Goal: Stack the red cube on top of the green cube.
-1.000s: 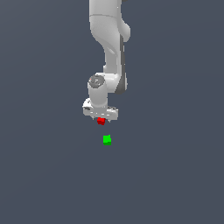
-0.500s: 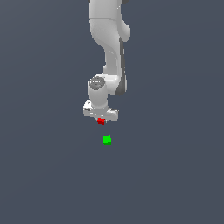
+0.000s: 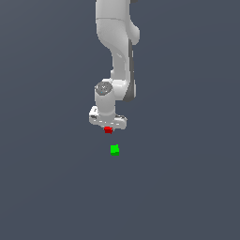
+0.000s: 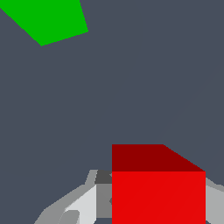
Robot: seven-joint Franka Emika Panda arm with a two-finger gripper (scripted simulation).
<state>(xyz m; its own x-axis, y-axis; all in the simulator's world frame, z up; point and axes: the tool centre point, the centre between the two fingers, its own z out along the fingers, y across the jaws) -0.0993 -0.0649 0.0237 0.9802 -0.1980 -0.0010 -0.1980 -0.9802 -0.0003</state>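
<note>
The red cube [image 3: 108, 130] sits between the fingers of my white gripper [image 3: 108, 128], which points straight down and is shut on it. The green cube [image 3: 114, 149] lies on the grey floor, a short way below the gripper in the picture and slightly toward the exterior view's right, apart from the red cube. In the wrist view the red cube [image 4: 157, 188] fills the near part of the picture, with grey fingers [image 4: 81, 204] on both sides of it. The green cube [image 4: 48, 17] shows at the far corner, partly cut off by the frame edge.
The white arm [image 3: 117, 47] rises straight up from the gripper. Around both cubes there is only flat, dark grey floor [image 3: 187, 178].
</note>
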